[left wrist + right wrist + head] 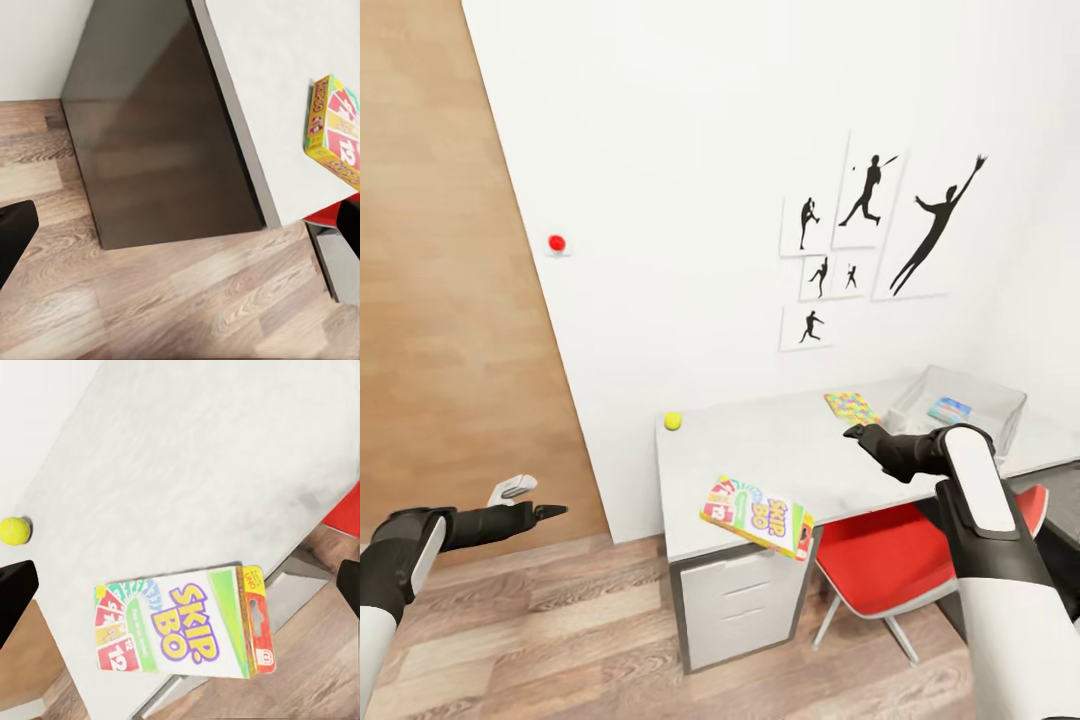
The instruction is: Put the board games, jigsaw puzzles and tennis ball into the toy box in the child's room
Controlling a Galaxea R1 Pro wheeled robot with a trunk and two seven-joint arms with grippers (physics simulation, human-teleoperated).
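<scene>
On the pale grey table (pixel 760 450), a yellow-green-red board game (pixel 757 516) lettered SKIP BO lies at the front edge, one corner hanging over it. It also lies under my right wrist camera, board game (pixel 184 622). The tennis ball (pixel 673 421) rests at the table's back left corner, tennis ball (pixel 13 531). A jigsaw puzzle (pixel 851 407) lies flat beside the light grey toy box (pixel 1000 400), which holds a pale blue flat box (pixel 949 409). My right gripper (pixel 857 432) hovers open above the table. My left gripper (pixel 550 512) is open over the floor, left of the table.
A red chair (pixel 900 555) is tucked under the table to the right of the white drawers (pixel 735 600). A white wall with black silhouette pictures (pixel 870 235) stands behind the table. A wooden panel (pixel 440 280) rises at the left, above a wood floor (pixel 560 640).
</scene>
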